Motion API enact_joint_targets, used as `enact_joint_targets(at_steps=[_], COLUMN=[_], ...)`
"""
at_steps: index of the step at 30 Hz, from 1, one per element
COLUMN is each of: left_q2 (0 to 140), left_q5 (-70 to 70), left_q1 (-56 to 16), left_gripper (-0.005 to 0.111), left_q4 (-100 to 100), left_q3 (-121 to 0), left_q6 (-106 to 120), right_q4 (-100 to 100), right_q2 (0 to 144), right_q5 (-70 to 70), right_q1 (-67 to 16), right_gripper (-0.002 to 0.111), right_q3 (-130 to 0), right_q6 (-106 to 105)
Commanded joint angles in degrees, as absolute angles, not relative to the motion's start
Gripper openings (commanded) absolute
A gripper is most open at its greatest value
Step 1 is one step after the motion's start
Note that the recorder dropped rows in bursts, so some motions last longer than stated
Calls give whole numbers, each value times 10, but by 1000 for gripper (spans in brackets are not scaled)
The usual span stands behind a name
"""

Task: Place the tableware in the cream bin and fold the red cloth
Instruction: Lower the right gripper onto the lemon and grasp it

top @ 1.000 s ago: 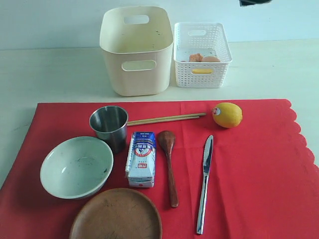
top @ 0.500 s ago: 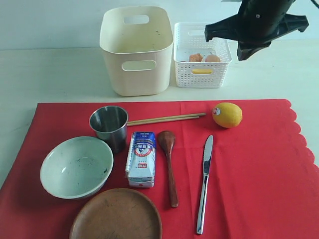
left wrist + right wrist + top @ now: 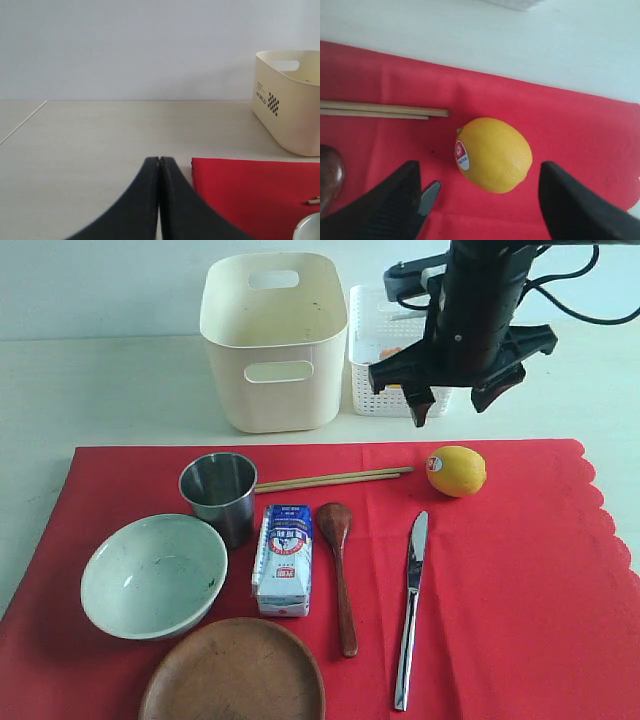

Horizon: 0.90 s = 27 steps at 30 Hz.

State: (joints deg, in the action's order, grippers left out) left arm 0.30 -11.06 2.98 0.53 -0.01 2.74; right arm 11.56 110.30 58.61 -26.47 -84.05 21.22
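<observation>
Newly down in view: right end effector (image 3: 449, 408), jaws sprung from shut to wide, gripping nothing. Lemon (image 3: 456, 471) directly beneath, betw. the fingers. Prob. clearing food first, so no tableware binned yet: steel cup (image 3: 219, 490), chopsticks (image 3: 330, 480), knife (image 3: 410, 600) lower down on red cloth (image 3: 520, 580), cream bin (image 3: 230, 390) off to its side. Left end effector (image 3: 159, 167) pinched shut, empty. White basket (image 3: 372, 330) mostly hidden behind arm.

brown plate (image 3: 232, 672) cut off by lower edge, lattice basket (image 3: 362, 330) mostly hidden behind right arm (image 3: 478, 300)
</observation>
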Motion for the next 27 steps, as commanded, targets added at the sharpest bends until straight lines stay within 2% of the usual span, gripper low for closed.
enact_joint_targets(at_steps=[1, 14, 17, 21, 27], left_q2=[0, 0, 0, 0, 0], left_q5=[-111, -111, -111, -111, -111], left_q1=[26, 26, 26, 26, 26], left_gripper=[3, 3, 3, 3, 3], left_q4=[11, 11, 11, 11, 11], left_q3=[0, 0, 0, 0, 0], left_q6=[28, 28, 28, 28, 28], right_q4=[145, 152, 153, 154, 155], right_q2=[1124, 1212, 1225, 1232, 1233], right_q5=[584, 586, 586, 586, 593], right_q1=[-267, -267, -267, -267, -267], right_gripper=[75, 75, 71, 53, 14], right_q3=[-843, -843, -843, -843, -843], right_q6=[202, 196, 196, 196, 196])
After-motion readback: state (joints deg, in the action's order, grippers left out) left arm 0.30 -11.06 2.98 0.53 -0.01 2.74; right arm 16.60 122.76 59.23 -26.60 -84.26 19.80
